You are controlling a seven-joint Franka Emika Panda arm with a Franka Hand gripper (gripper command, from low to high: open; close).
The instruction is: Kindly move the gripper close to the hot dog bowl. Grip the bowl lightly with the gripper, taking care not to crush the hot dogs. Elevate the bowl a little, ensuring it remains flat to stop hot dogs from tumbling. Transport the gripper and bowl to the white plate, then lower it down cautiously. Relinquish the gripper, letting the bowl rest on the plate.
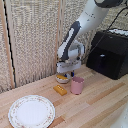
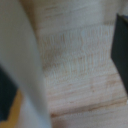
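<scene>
In the exterior view the white gripper (image 1: pixel 65 74) hangs from the arm directly over the hot dog bowl (image 1: pixel 61 79), a small white bowl at the back of the wooden table, and its fingertips reach the rim. Yellow-orange hot dogs (image 1: pixel 61 77) show inside. The blurred wrist view shows the bowl's white rim (image 2: pixel 27 65) running next to one dark finger (image 2: pixel 6 95), with a patch of orange hot dogs (image 2: pixel 17 107) beside it. The other finger (image 2: pixel 121 47) stands far off across bare wood, so the gripper (image 2: pixel 64 72) is open. The white plate (image 1: pixel 31 111) lies at the front, on the exterior view's left.
A pink cup (image 1: pixel 77 85) stands just to the exterior view's right of the bowl. An orange block (image 1: pixel 60 90) lies in front of the bowl. A black appliance (image 1: pixel 107 52) sits at the back right. A woven screen (image 1: pixel 30 40) closes off the back.
</scene>
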